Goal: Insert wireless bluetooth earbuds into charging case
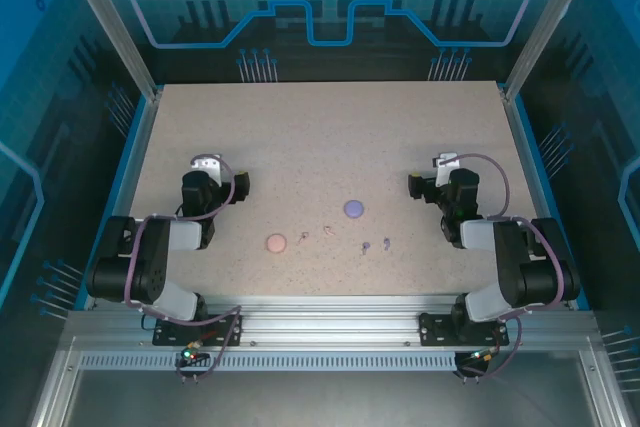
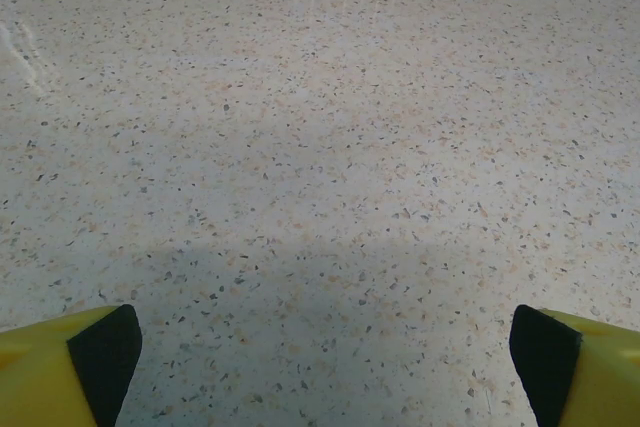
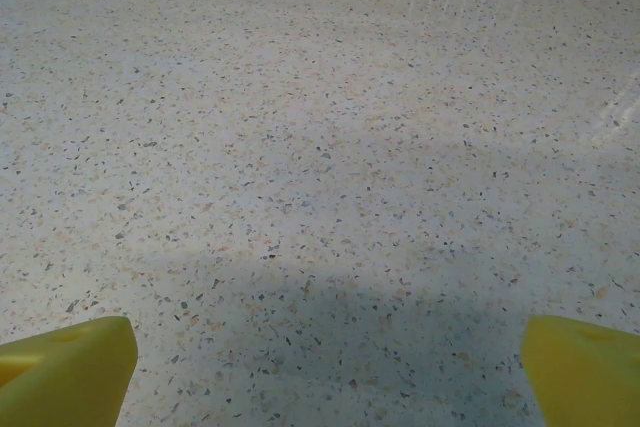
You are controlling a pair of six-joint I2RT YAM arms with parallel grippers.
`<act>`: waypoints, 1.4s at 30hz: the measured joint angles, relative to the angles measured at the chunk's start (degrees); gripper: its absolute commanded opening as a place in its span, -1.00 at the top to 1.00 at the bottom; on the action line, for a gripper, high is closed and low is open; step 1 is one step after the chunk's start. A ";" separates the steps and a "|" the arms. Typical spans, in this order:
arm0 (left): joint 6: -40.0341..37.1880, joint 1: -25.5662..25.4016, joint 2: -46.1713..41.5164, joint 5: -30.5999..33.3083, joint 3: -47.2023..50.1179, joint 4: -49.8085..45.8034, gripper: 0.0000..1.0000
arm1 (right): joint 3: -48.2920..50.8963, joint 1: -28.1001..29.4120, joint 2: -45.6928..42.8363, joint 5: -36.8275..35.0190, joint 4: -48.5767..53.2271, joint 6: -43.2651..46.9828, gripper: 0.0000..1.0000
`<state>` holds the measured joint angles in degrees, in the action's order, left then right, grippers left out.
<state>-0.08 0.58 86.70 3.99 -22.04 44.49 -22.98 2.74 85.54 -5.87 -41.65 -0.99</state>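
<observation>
On the speckled table in the top view lie a round pink charging case (image 1: 276,243) and a round lavender charging case (image 1: 353,208). Two tiny pale pink earbuds (image 1: 303,236) (image 1: 327,230) rest between them. Two lavender earbuds (image 1: 365,246) (image 1: 386,241) lie just right of those. My left gripper (image 1: 240,184) (image 2: 325,367) hovers left of the group, open and empty. On the far right, my right gripper (image 1: 414,185) (image 3: 328,372) is also open and empty. Each wrist view has bare tabletop between its yellow fingertips (image 2: 70,362) (image 3: 65,367).
The table (image 1: 330,127) is walled by blue rails and metal posts at its left, right and far sides. Both arm bases sit at the near edge on an aluminium frame (image 1: 320,332).
</observation>
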 measured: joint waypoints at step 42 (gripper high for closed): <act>7.98 -0.02 -19.02 5.20 -12.13 -25.24 -0.97 | -23.41 -2.58 -22.51 -9.33 43.82 -22.69 -1.00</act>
<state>7.90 0.56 67.68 9.19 -34.17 19.25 -46.39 0.16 63.02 -15.20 2.17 -23.68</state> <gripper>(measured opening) 0.987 0.999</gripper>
